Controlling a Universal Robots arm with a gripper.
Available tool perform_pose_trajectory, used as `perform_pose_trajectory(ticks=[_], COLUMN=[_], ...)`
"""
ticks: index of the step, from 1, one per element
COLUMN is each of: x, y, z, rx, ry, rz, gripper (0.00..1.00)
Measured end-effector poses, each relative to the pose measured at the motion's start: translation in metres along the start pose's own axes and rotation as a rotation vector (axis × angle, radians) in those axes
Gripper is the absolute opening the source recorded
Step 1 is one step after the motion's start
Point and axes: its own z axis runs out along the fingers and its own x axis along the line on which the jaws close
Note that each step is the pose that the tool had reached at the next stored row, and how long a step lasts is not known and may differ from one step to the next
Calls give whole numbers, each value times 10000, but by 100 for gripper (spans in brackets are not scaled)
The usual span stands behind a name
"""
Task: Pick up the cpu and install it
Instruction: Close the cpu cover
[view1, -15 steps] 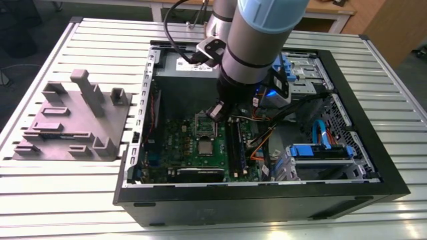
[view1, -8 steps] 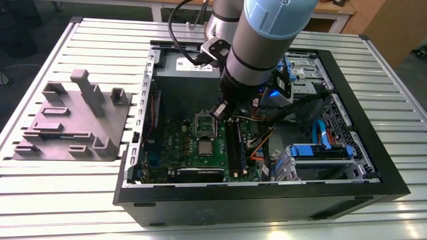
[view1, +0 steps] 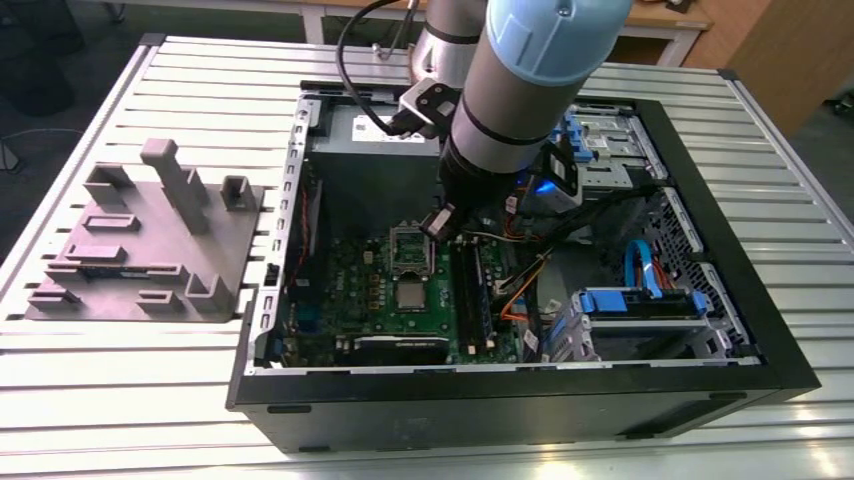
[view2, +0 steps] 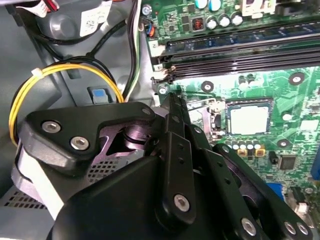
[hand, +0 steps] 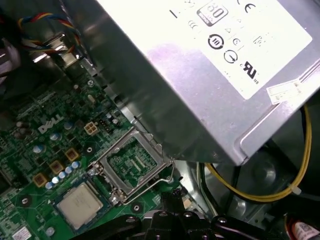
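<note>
Your gripper (view2: 171, 97), closed up on nothing, sits by the open socket frame (hand: 132, 162), so a knock there could skew the seated cpu (hand: 80, 204).

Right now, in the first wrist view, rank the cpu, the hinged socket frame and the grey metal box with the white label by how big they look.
1. grey metal box, by far, though it sits nearer the camera.
2. hinged socket frame.
3. cpu, a little smaller than the frame beside it.
</note>
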Motion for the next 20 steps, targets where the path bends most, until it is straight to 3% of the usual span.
perform_pose_trajectory(ticks=[15, 20], x=[-77, -77], y=[53, 52], z=[163, 189], rx=[-70, -110], ry=[-81, -126], rz=[-6, -9], gripper=[10, 10])
